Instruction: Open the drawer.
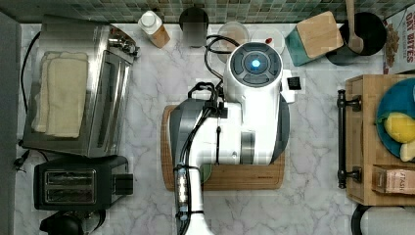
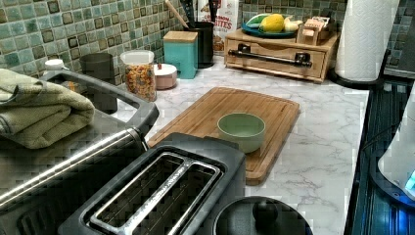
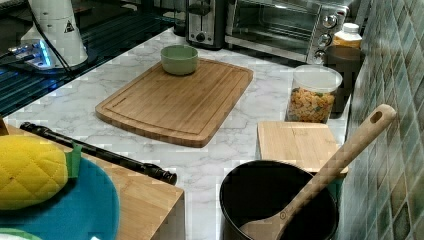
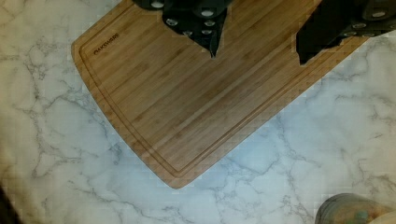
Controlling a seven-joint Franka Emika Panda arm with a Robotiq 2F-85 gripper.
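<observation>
The drawer (image 2: 276,58) is sitting closed in its small wooden chest (image 1: 374,142), with its long black handle (image 1: 341,138) lying flush along the front. In the top view the chest is standing at the right edge of the marble counter (image 1: 147,78), well apart from the claw, which is hanging under the white arm (image 1: 244,112) above the cutting board (image 1: 244,177).

In the wrist view the claw (image 4: 257,51) is hovering above that board (image 4: 187,102) with its two dark fingers (image 4: 212,32) spread wide apart, gripping nothing and touching nothing. Only the board is showing between them.

In the left view a green bowl (image 2: 241,130) is resting on the near end of the board, and the drawer is standing far beyond the board's other end, by the tiled wall. A blue plate (image 2: 266,33) carrying a yellow fruit (image 2: 272,22) is sitting on top of the chest. A black pot (image 3: 277,205) holding a wooden spoon (image 3: 330,170) is standing close beside the chest in the right view.
</observation>
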